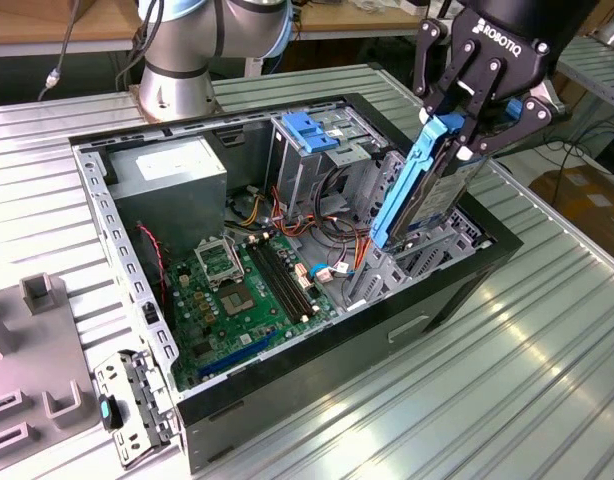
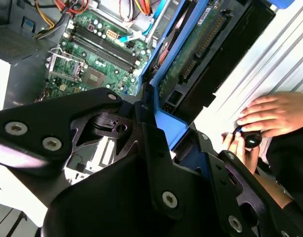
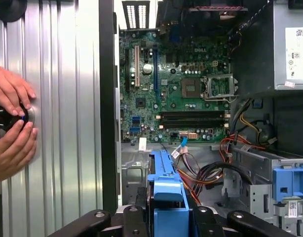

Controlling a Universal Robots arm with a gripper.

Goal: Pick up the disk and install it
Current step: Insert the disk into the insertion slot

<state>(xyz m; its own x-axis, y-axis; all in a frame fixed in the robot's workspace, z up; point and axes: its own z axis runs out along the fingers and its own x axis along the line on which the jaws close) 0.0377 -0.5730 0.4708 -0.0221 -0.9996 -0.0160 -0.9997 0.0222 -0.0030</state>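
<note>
My pincer (image 1: 465,128): black with white fingertips.
Disk (image 1: 439,195): silver metal, blue side rails.
Motherboard (image 1: 237,290): green, black slots.
Cables (image 3: 210,173): red, orange, yellow, black.
Worktop (image 1: 507,380): silver-grey, ribbed stripes.
Cage handle (image 1: 309,130): blue.

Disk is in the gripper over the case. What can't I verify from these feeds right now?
Exterior view: the disk's lower end, partly hidden by the drive bay frame; seated or not, cannot tell.
Exterior view: the gripper's upper part, cut off by the picture's edge.
First wrist view: the small dark object, mostly covered by a person's hands.
</note>
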